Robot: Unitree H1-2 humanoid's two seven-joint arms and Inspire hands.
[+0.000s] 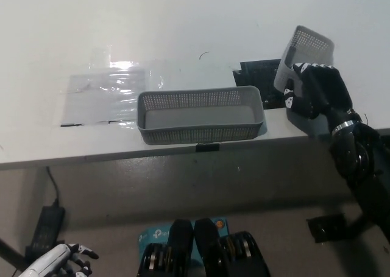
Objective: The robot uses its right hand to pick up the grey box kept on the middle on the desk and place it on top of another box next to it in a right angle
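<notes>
A long grey perforated box (pixel 201 114) sits at the desk's front edge, near the middle. To its right, my black right hand (pixel 314 89) is shut on a second grey perforated box (pixel 301 53), which is tilted steeply with its open mouth facing up and away, just above the desk. The held box is to the right of the long box and apart from it. My white left hand (pixel 58 262) rests low at the bottom left, below the desk, holding nothing, fingers apart.
A clear plastic sheet (pixel 106 91) lies on the white desk (pixel 183 27) at the left. A black mat (pixel 259 75) lies under the held box. A black power brick (pixel 46 225) and a teal carton (pixel 152 235) lie on the floor.
</notes>
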